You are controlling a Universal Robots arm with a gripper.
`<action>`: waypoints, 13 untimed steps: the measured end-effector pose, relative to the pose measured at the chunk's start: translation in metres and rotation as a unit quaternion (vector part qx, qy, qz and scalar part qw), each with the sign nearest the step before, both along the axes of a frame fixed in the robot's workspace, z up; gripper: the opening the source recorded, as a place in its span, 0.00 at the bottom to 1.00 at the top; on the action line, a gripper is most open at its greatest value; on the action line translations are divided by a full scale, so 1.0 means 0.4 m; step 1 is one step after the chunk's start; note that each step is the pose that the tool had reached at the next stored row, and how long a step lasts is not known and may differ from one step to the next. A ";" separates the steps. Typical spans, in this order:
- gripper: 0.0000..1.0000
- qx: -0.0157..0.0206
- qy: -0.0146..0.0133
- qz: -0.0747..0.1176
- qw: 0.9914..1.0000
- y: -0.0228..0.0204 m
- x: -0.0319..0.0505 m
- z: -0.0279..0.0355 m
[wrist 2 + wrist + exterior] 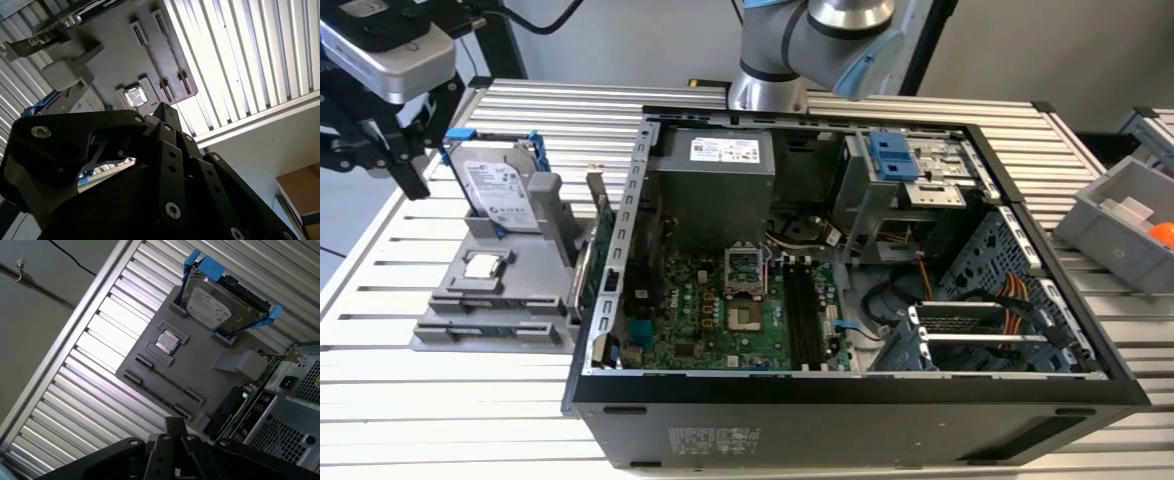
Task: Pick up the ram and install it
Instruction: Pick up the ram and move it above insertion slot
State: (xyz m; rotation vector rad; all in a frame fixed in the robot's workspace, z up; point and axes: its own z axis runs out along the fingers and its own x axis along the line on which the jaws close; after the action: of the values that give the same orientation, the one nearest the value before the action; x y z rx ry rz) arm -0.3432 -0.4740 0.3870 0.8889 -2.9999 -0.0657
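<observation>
Ram (170, 381) stands edge-on in the grey holder (200, 360), jaws pinched together nearby, empty.

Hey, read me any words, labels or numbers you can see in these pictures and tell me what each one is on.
hard drive label: print is there, too small to read.
power supply sticker: too small to read.
computer case sticker: blurred, unreadable.
No text can be quoted.

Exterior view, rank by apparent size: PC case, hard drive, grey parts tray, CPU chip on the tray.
Largest to smallest:
1. PC case
2. grey parts tray
3. hard drive
4. CPU chip
No close calls.
</observation>
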 end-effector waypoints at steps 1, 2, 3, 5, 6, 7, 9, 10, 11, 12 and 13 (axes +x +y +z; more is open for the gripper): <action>0.00 0.000 0.000 0.003 1.000 0.000 0.000 0.000; 0.00 0.000 0.000 0.007 1.000 0.000 0.000 0.000; 0.00 0.000 0.000 0.010 1.000 0.000 0.000 0.000; 0.00 -0.001 0.000 0.017 1.000 0.000 0.000 0.000; 0.00 -0.001 0.000 0.021 1.000 0.000 0.000 0.000; 0.00 -0.001 0.000 0.024 1.000 0.000 0.000 0.000; 0.00 -0.001 0.000 0.031 1.000 0.000 0.000 0.000; 0.00 -0.001 0.000 0.035 0.999 0.000 0.000 0.000; 0.00 -0.001 0.000 0.038 0.999 0.000 0.000 0.000; 0.00 -0.001 0.000 0.042 0.999 0.000 0.000 0.000; 0.00 -0.001 0.000 0.045 0.999 0.000 0.000 0.000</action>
State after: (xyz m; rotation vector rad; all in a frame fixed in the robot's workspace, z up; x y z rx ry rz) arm -0.3432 -0.4739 0.3870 1.0228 -2.9547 -0.0625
